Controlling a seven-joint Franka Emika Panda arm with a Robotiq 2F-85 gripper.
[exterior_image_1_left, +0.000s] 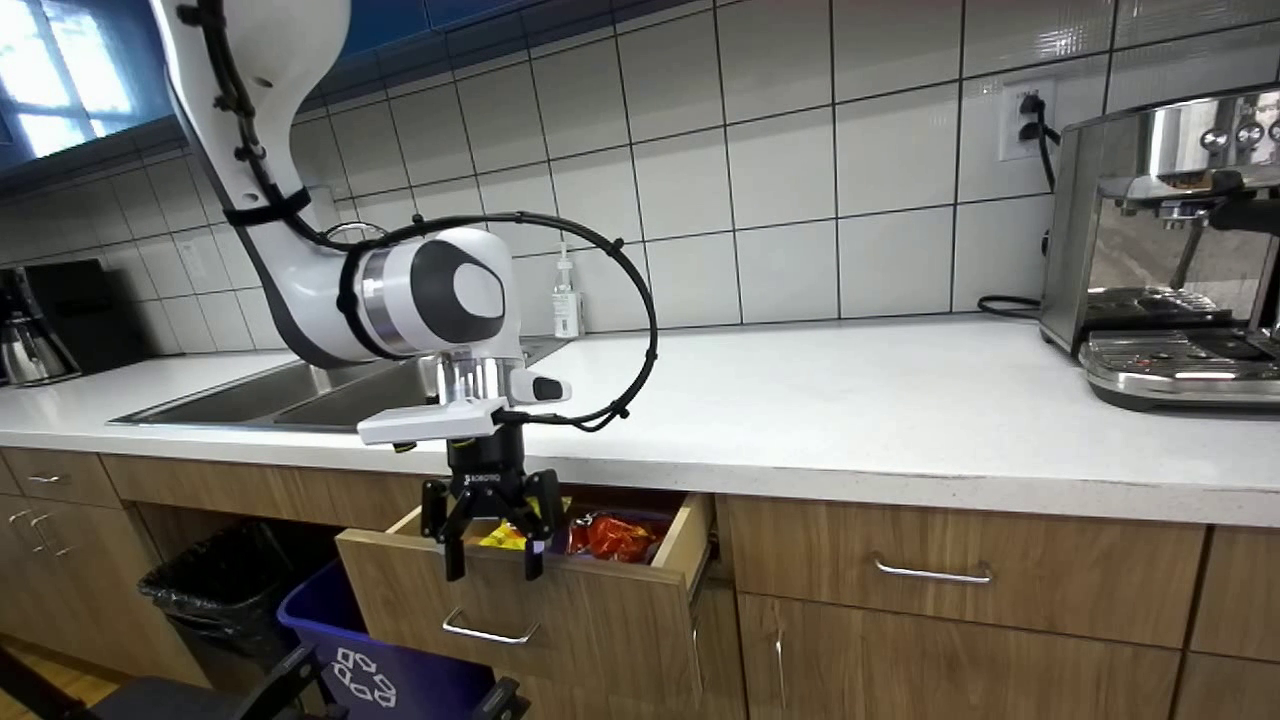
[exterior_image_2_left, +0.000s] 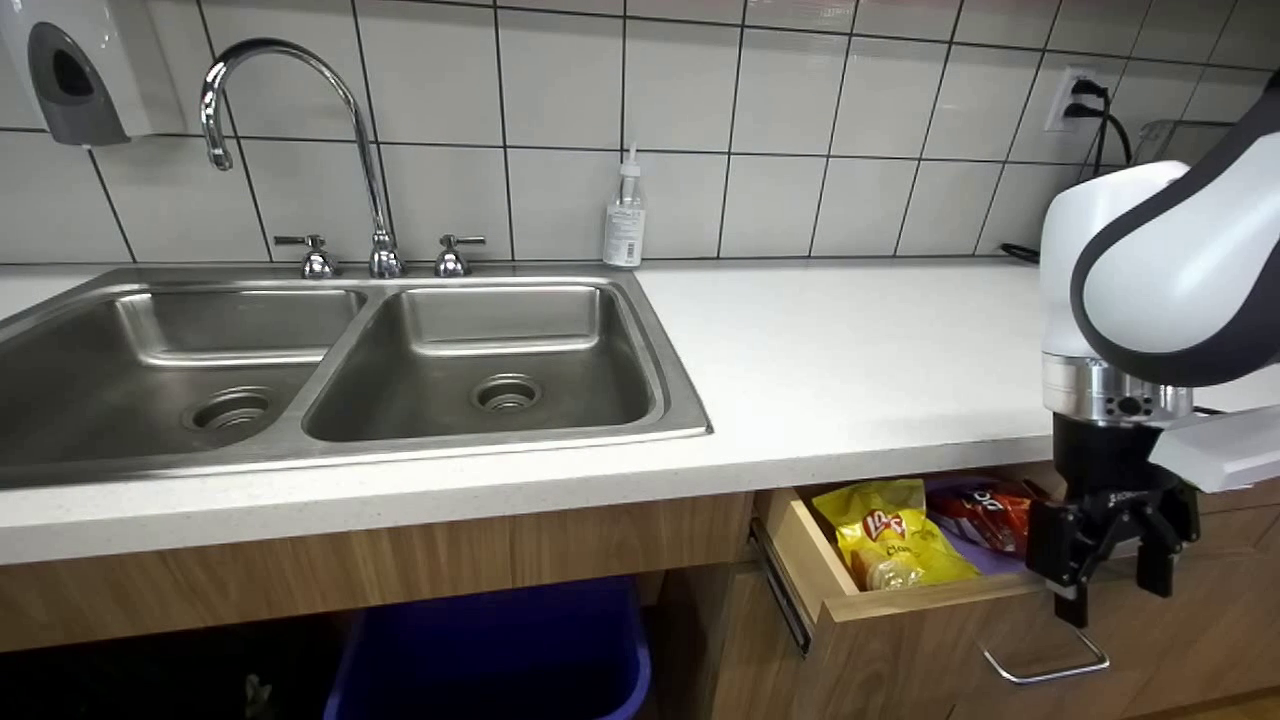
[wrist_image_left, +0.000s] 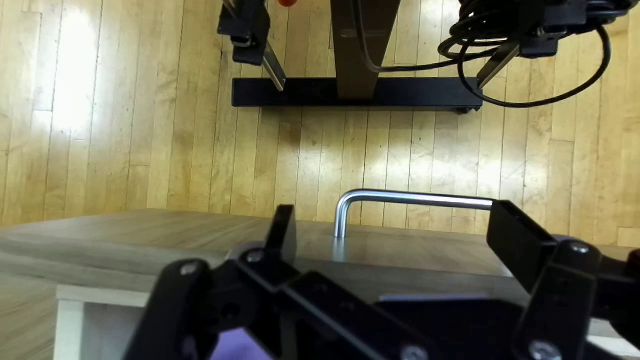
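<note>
In an exterior view: tool (exterior_image_1_left: 494, 562), matte black, ROBOTIQ on its body, hangs just by the open wood-grain drawer (exterior_image_1_left: 600, 615), above its bent metal-bar handle (exterior_image_1_left: 490, 636). It's spread wide, nothing gripped; can't tell re contact w/ drawer. Inside: crinkly, shiny red bag (exterior_image_1_left: 618, 538) & yellow bag (exterior_image_1_left: 500, 537). Smooth white worktop (exterior_image_1_left: 820, 400) above, carrying a boxy polished-metal coffee machine (exterior_image_1_left: 1145, 250). Blue plastic bin (exterior_image_1_left: 420, 668) below, white recycling symbol.

In an exterior view: s/s double sink (exterior_image_2_left: 336, 360) w/ rounded bowls, arched chrome tap (exterior_image_2_left: 385, 260), clear pump bottle (exterior_image_2_left: 624, 232) w/ tiny label print, illegible. Glossy white tiles (exterior_image_2_left: 560, 95), dark grout. Yellow bag: red logo, lettering blurred; red bag's too. Drawer sticks out under worktop edge, pale wood side, black runner (exterior_image_2_left: 782, 592).

Wrist view: round shiny handle shows b/w the splayed fingers (wrist_image_left: 284, 232), one end hidden by a finger. Narrow blond floorboards (wrist_image_left: 165, 125) below, coiled black cable (wrist_image_left: 492, 22).
</note>
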